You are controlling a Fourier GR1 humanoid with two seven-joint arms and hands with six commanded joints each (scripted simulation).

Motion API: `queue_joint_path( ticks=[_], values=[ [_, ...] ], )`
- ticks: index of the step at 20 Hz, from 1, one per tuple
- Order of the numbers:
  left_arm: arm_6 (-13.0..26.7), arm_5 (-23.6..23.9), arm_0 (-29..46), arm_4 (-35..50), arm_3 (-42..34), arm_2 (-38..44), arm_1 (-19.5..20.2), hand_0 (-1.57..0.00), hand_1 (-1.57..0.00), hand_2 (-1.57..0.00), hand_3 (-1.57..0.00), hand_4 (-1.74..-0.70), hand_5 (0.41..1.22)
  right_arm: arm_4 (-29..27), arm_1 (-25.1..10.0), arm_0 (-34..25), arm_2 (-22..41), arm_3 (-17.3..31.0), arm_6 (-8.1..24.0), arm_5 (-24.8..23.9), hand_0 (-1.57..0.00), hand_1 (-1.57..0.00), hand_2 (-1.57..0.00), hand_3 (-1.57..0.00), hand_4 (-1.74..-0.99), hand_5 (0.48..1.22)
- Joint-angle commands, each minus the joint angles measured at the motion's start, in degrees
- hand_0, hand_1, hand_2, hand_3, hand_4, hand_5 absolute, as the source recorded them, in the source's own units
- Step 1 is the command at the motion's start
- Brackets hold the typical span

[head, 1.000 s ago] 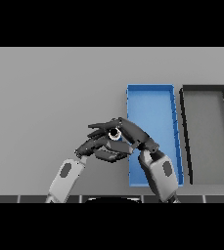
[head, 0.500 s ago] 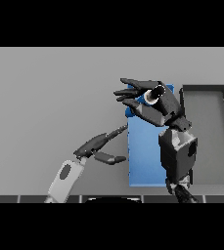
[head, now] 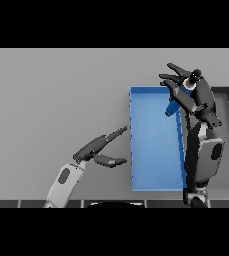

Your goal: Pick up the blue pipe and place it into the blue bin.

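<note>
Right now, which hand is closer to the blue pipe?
The right hand: its fingers are curled round the blue pipe, held above the far right corner of the blue bin. The left hand is open over the table, left of the bin.

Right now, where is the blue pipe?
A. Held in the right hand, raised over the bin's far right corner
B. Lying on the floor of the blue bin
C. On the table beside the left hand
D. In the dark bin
A: the right hand is curled round the blue pipe above the far right corner of the blue bin; the left hand holds nothing.
</note>
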Motion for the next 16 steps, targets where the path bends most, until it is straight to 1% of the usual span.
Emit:
queue_joint_path(
  ticks=[1, 2, 4, 6, 7, 9, 10, 12, 13, 14, 15, 16],
  values=[
    [-1.0, 0.0, 0.0, 0.1, -0.2, 0.2, 0.3, 0.00, 0.00, 0.00, 0.00, -0.94, 0.465, 1.0, 0.1, 2.2, 0.1, 0.4, 0.0, -0.5, -1.57, -1.57, -1.57, -1.57, -1.499, 1.221],
    [-1.3, -0.3, -0.3, 0.2, 0.5, 0.7, 0.8, 0.00, 0.00, 0.00, 0.00, -0.94, 0.463, 1.1, -0.5, 4.0, 0.6, 1.1, 0.0, -1.2, -1.57, -1.57, -1.57, -1.57, -1.499, 1.221],
    [-0.9, 0.2, -0.5, -0.1, 0.7, 0.4, 0.0, 0.00, 0.00, 0.00, 0.00, -0.94, 0.460, 2.6, -0.9, 8.4, 1.6, 1.4, 0.0, -2.4, -1.57, -1.57, -1.57, -1.57, -1.500, 1.221],
    [-1.8, 0.4, -1.1, -0.7, 1.2, 0.3, 0.2, 0.00, 0.00, 0.00, 0.00, -0.93, 0.460, 3.3, -1.8, 12.1, 2.7, 2.5, 0.0, -3.4, -1.57, -1.57, -1.57, -1.57, -1.500, 1.221],
    [-1.8, 0.6, -1.2, -0.8, 1.2, 0.2, -0.1, 0.00, 0.00, 0.00, 0.00, -0.93, 0.462, 3.9, -1.6, 14.4, 3.7, 2.5, 0.0, -4.9, -1.57, -1.57, -1.57, -1.57, -1.500, 1.221],
    [-2.2, 0.9, -1.7, -0.9, 1.1, 0.8, 0.5, 0.00, 0.00, 0.00, 0.00, -0.93, 0.464, 4.1, -3.2, 17.9, 5.8, 4.2, 0.0, -8.4, -1.57, -1.57, -1.57, -1.57, -1.500, 1.221],
    [-1.5, 1.0, -1.4, -0.7, 1.0, 0.8, 0.2, 0.00, 0.00, 0.00, 0.00, -0.93, 0.465, 3.9, -3.6, 19.6, 7.1, 4.8, 0.0, -10.5, -1.57, -1.57, -1.57, -1.57, -1.500, 1.221],
    [-3.3, 1.2, 0.0, -1.4, 0.7, 0.3, 0.7, 0.00, 0.00, 0.00, 0.00, -0.93, 0.467, 2.0, -6.4, 22.2, 9.9, 6.1, 0.0, -14.8, -1.57, -1.57, -1.57, -1.57, -1.499, 1.221],
    [-3.0, 1.3, -0.6, -1.4, 0.7, 0.3, 0.5, 0.00, 0.00, 0.00, 0.00, -0.93, 0.470, 0.4, -7.3, 23.4, 11.4, 6.7, 0.0, -16.7, -1.57, -1.57, -1.57, -1.57, -1.498, 1.221],
    [-3.6, 1.4, -0.5, -1.7, 0.7, 0.3, 0.9, 0.00, 0.00, 0.00, 0.00, -0.92, 0.474, -2.3, -9.5, 24.3, 13.2, 7.6, 0.0, -18.8, -1.57, -1.57, -1.57, -1.57, -1.498, 1.221],
    [-3.5, 1.2, -0.7, -1.8, 1.0, 0.6, 1.2, 0.00, 0.00, 0.00, 0.00, -0.92, 0.476, -3.9, -11.1, 24.6, 15.7, 8.2, 0.0, -21.1, -1.57, -1.57, -1.57, -1.57, -1.497, 1.221],
    [-3.3, 1.4, -0.8, -1.8, 1.1, 0.4, 0.8, 0.00, 0.00, 0.00, 0.00, -0.92, 0.478, -6.3, -13.9, 25.8, 18.1, 8.6, 0.0, -23.1, -1.57, -1.57, -1.57, -1.26, -1.546, 1.221]
  ],
)
